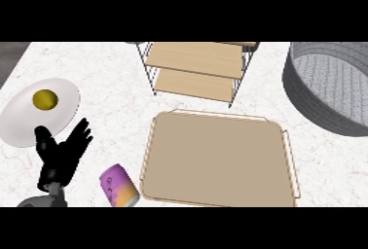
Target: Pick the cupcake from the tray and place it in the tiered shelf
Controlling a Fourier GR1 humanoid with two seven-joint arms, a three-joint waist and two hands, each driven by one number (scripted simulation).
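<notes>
The tray (219, 158) lies in the lower middle of the frame, its flat tan surface bare, its raised rim running close to the frame's lower edge; no cupcake shows on it or anywhere else in the view. Just above it, with a narrow strip of white marbled bench (108, 73) between, stands the tiered shelf (197, 70), two wooden levels in a thin wire frame, reaching up to the top edge. At the right, a grey basket (327, 87) is cut by the frame's right edge, near the tray's upper right corner. At the left, a white plate (36, 114) carries a yellow-green round fruit (45, 99). The left robot hand (63, 153) rests at the lower left, fingers straight and spread, holding nothing, its fingertips overlapping the plate's lower rim. A purple and orange can (119, 186) lies tilted between that robot hand and the tray's left edge.
</notes>
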